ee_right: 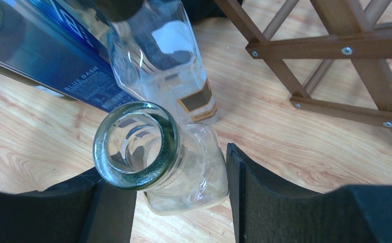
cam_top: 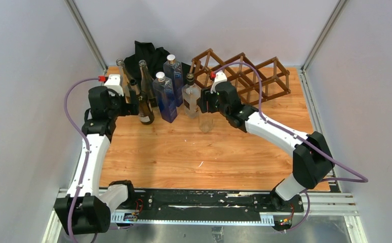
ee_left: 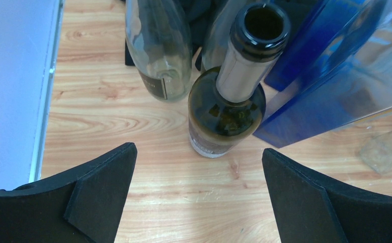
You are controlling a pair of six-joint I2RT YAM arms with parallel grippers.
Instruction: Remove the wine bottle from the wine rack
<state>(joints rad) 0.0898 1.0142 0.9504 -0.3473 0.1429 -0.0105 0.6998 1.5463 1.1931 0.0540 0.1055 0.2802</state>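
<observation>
Right gripper [cam_top: 204, 106] is over the wine bottle [ee_right: 184, 172], which is clear glass with a green-tinted open mouth and stands upright on the table [cam_top: 184, 152]. In my right wrist view the black fingers [ee_right: 265, 202] flank its shoulder, one on each side, with the pads against the glass. I log this claw as clamped on the wine bottle.

The bottle is off the wine rack [ee_right: 305, 49]. It stands on the wood in front of the rack's left end, near it but apart.

Just behind it stands a labelled clear bottle [ee_right: 163, 61] with gold edging on the label. Beside that, toward the left arm, are two tall blue bottles [cam_top: 166, 101].

Left gripper [cam_top: 131, 108]: fingers [ee_left: 98, 197] spread wide with only bare table between them. It faces a dark green bottle [ee_left: 227, 114], upright, mouth open, silver foil on the neck, which stands just ahead of the fingertips and apart from them. A pale bottle [ee_left: 158, 50] stands behind that one.

A black cloth [cam_top: 146, 54] lies at the back of the table, behind the bottle group
</observation>
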